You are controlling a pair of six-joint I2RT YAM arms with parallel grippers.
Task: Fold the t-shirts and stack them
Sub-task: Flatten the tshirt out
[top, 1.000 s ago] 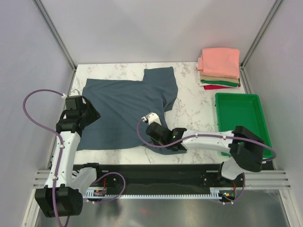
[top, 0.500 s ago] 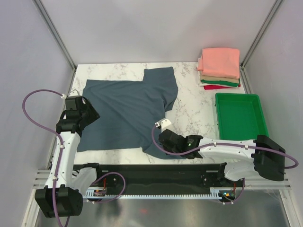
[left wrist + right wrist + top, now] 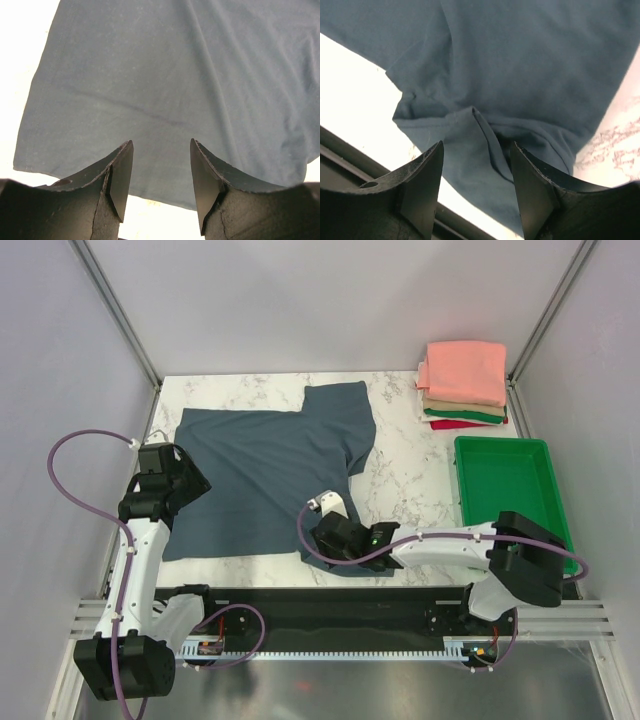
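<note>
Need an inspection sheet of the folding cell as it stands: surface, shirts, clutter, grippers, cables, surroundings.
Surface: white marble-pattern table.
Job's things: blue-grey t-shirt spread flat, its near right corner bunched; folded stack at the far right corner, salmon-pink on top.
Clutter: green tray at the right, nothing in it.
Grippers: left gripper open above the shirt's left side; right gripper open over the bunched corner, holding nothing.
Cables: purple cable loops off the left arm; a smaller loop at the right wrist overlaps the shirt's edge in the top view.
Surroundings: grey walls, metal frame posts.
</note>
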